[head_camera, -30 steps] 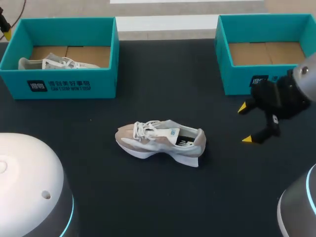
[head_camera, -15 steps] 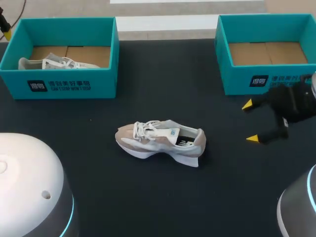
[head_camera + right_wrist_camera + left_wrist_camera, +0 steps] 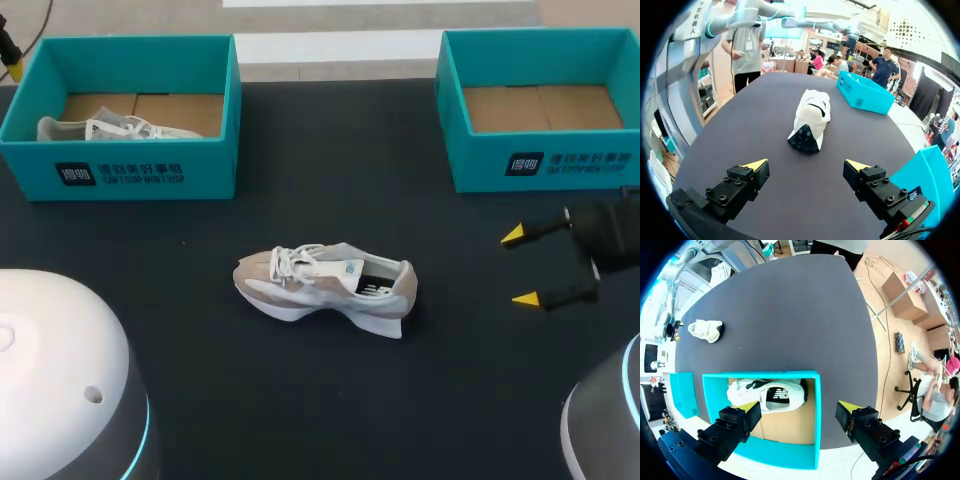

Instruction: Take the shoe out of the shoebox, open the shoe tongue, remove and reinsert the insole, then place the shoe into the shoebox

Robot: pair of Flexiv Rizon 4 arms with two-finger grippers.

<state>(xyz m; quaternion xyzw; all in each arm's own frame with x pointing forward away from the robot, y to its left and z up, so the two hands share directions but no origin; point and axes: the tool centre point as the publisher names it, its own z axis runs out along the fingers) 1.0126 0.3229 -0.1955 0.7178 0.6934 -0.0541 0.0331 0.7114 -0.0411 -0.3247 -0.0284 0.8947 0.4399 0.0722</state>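
The beige-and-white mesh sneaker (image 3: 325,290) lies on the black table (image 3: 330,150), with the yellow-tipped right gripper (image 3: 518,267) at its three o'clock, spread wide, empty.

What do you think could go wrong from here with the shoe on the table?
1. The open right gripper sits apart from the shoe, facing its heel; a grab there may just push it across the table.
2. The loose laces could snag on the gripper.
3. The left box already holds another shoe, so dropping this one there would crowd it; the right box is empty.
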